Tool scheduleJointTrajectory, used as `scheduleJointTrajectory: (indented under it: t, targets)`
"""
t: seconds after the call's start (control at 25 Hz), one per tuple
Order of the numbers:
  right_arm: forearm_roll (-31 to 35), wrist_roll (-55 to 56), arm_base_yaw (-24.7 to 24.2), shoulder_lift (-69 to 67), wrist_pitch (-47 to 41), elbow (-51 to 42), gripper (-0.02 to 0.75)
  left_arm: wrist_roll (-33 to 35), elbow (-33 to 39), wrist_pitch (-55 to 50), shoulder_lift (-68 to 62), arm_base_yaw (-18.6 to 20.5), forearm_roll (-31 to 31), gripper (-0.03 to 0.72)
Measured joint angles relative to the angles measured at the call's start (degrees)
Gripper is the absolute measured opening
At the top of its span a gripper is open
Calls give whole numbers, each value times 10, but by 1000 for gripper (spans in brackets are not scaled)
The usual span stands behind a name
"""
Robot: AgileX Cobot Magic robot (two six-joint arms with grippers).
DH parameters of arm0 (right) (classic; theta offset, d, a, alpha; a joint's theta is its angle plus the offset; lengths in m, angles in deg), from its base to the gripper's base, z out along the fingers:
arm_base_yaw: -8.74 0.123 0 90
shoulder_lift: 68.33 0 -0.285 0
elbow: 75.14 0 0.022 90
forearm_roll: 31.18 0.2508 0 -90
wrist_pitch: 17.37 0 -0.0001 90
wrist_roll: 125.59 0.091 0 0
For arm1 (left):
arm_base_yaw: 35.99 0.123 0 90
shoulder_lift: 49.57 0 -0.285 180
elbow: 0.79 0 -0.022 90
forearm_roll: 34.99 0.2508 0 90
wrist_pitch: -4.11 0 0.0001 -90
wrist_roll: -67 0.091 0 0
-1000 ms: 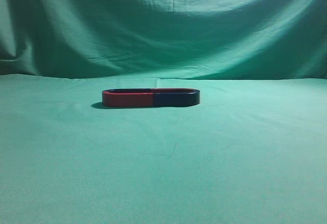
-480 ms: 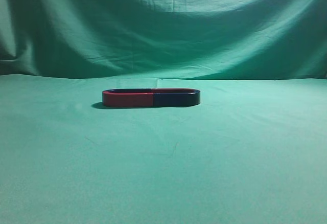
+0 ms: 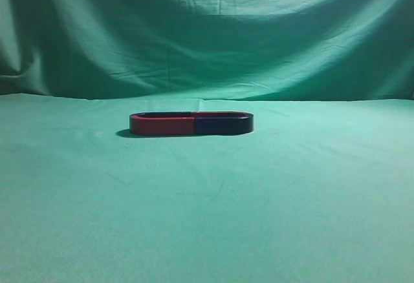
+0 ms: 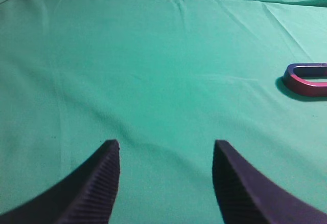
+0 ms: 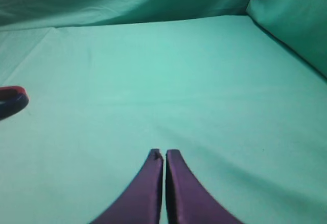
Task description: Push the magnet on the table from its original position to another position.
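The magnet (image 3: 223,125) lies flat on the table (image 3: 207,199) at mid-depth, dark navy side facing the exterior view. Its open end meets a red U-shaped magnet (image 3: 162,125), and the two form one long oval. In the right wrist view the magnet's navy curved end with a thin red strip (image 5: 12,102) shows at the left edge. My right gripper (image 5: 164,155) is shut and empty, well to the right of it. My left gripper (image 4: 166,144) is open and empty over bare cloth. The red magnet's end (image 4: 306,81) lies far to its right. Neither gripper shows in the exterior view.
A draped green cloth backdrop (image 3: 207,37) rises behind the table. In the right wrist view a fold of green cloth (image 5: 296,14) stands up at the far right.
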Motion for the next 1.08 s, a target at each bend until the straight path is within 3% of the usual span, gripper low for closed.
scheduleJointTrajectory:
  t: [1.08]
  targets:
    - [-6,0,0,0,-15,-1,0,0,0,0,0,0,0,372]
